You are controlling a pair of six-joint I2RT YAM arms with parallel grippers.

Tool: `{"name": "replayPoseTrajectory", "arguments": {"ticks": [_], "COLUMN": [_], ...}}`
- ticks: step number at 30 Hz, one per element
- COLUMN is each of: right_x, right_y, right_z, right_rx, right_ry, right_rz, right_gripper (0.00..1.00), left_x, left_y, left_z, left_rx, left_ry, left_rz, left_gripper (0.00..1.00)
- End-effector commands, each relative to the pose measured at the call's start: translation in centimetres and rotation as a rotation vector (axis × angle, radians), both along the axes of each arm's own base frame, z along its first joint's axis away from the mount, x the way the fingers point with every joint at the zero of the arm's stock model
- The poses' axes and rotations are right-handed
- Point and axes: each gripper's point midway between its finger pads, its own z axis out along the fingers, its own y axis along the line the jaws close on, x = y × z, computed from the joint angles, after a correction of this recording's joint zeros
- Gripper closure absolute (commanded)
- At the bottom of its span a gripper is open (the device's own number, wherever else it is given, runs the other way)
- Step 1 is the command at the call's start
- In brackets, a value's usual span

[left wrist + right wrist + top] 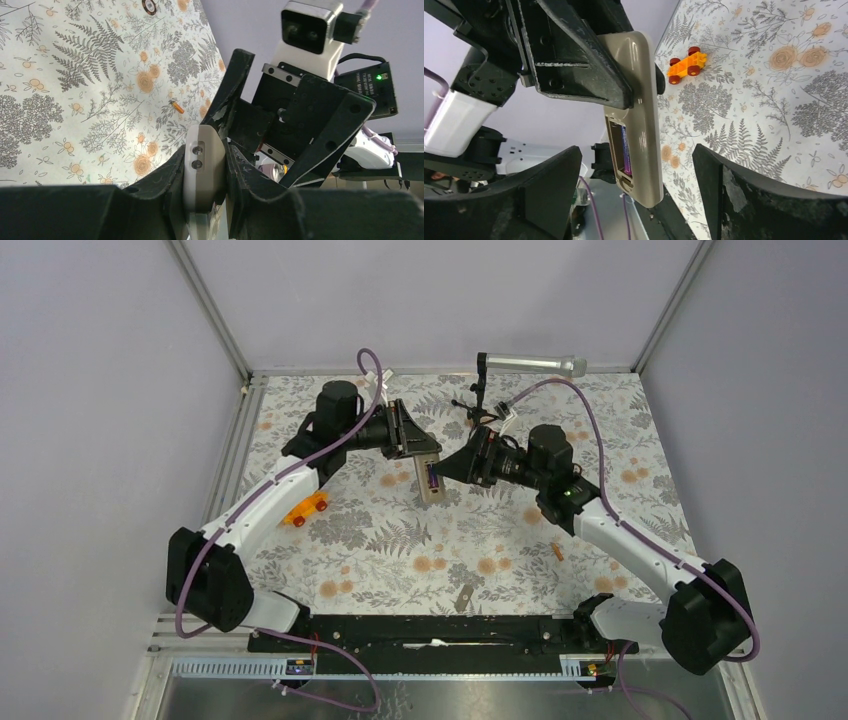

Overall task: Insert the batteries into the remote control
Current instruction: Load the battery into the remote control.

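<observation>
My left gripper [412, 445] is shut on the remote control [431, 482] and holds it above the mat, tan back toward the right arm. In the left wrist view its white end [202, 167] sits clamped between the fingers. In the right wrist view the tan back [641, 100] shows an open recess with the purple battery [625, 150] lying in it. My right gripper [639, 195] is open and empty, its fingers either side of the remote's lower end without touching; it also shows in the top view [447, 467]. The orange battery [558, 551] lies on the mat, also in the left wrist view [176, 106].
An orange toy car [306, 509] sits on the mat left of centre, also in the right wrist view [685, 64]. A silver microphone [530, 364] on a black stand [478, 400] is at the back. A small tan piece [463, 598] lies near the front rail.
</observation>
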Motion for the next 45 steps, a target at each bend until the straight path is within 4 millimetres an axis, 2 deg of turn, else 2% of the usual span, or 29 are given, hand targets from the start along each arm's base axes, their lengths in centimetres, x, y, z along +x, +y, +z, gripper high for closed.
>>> {"name": "replayPoseTrajectory", "arguments": {"ticks": [1,6,17,24,33,35,39,43,45], "right_x": [0.2,0.4,0.5,0.1,0.4,0.5,0.9,0.8,0.6], "right_y": [0.1,0.5,2.0,1.9,1.3,1.2,1.0,0.6,0.0], "right_z": [0.6,0.1,-0.8,-2.6,-3.2,-3.3,-3.2,-0.7,0.5], "right_rx": [-0.057,-0.102,-0.166,-0.206,-0.292,-0.305,-0.322,-0.277,-0.258], "right_ry": [-0.105,-0.136,-0.166,-0.151,-0.209,-0.207,-0.167,-0.177,-0.191], "right_rz": [0.048,0.066,0.111,0.145,0.162,0.161,0.129,0.094,0.072], "right_gripper": [0.14,0.26,0.34,0.54,0.69,0.66,0.43,0.21,0.15], "left_x": [0.1,0.3,0.4,0.2,-0.2,-0.2,-0.1,0.7,1.2], "left_y": [-0.3,-0.4,-0.5,-0.5,-0.5,-0.5,-0.4,0.4,1.0], "left_z": [2.1,1.7,1.4,1.7,0.9,0.8,0.6,-0.3,-0.8], "left_rx": [-0.026,-0.023,-0.023,-0.021,0.003,0.006,0.019,0.059,0.071], "left_ry": [-0.078,-0.061,-0.028,-0.023,-0.007,-0.005,-0.009,-0.012,-0.010], "left_rz": [-0.037,-0.038,-0.026,-0.041,-0.068,-0.070,-0.061,-0.012,0.016], "left_gripper": [1.00,1.00,1.00,1.00,1.00,1.00,1.00,1.00,1.00]}}
